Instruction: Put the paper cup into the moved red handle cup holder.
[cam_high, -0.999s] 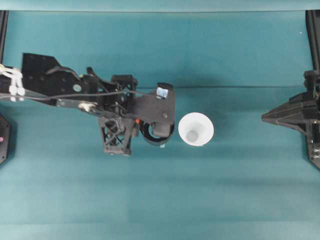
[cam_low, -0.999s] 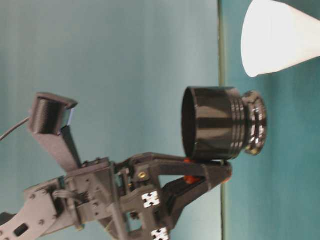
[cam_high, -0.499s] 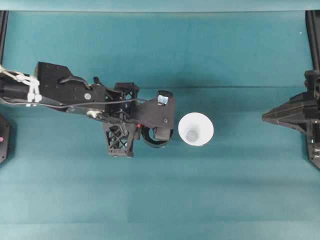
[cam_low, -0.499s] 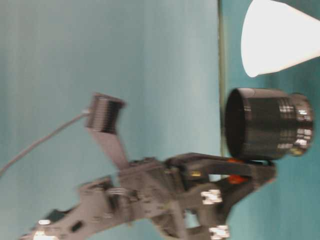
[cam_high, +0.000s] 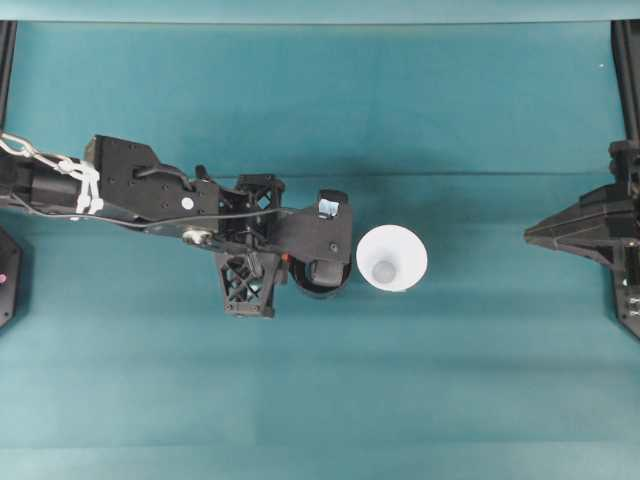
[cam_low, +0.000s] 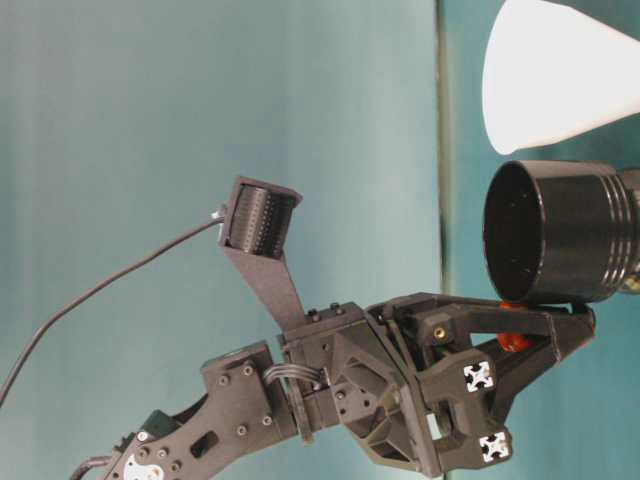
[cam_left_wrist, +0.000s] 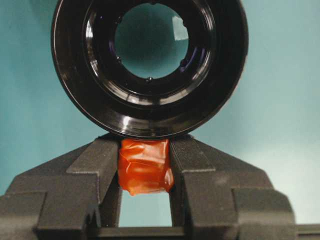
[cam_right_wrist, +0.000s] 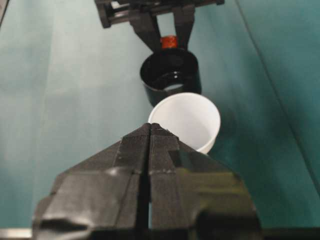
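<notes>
Paper cup (cam_high: 392, 258): plain white, tapered, standing upright on the teal table (cam_high: 420, 380) near its middle. Wide rim up, small round base down, long axis vertical. The right wrist view shows its open mouth (cam_right_wrist: 186, 121) just ahead of the right gripper's tip.

Red handle cup holder (cam_left_wrist: 149, 65): glossy black, round, ribbed near the base. Stands just left of the paper cup in the overhead view (cam_high: 318, 285), largely under the left arm's wrist camera mount. In the table-level view (cam_low: 560, 232) its long axis is vertical, mouth up; whether the base rests on the table or hangs slightly above it cannot be told from these frames. The right wrist view places holder (cam_right_wrist: 170, 76) and paper cup side by side, very close; contact between them uncertain. The left wrist view looks down the bore to a round opening with teal cloth showing through.

Orange-red handle tab (cam_left_wrist: 145, 166): projects sideways from the holder's wall toward the left arm.

Left gripper (cam_left_wrist: 145, 172): jaws closed on the orange-red handle tab, one finger against each side of it. Seen from the table-level view (cam_low: 515, 340) pinching the tab below the holder's rim.

Right gripper (cam_right_wrist: 149, 131): jaws pressed together, holding nothing. Parked at the table's right edge in the overhead view (cam_high: 530, 234), well apart from the paper cup, tip pointing toward it.
</notes>
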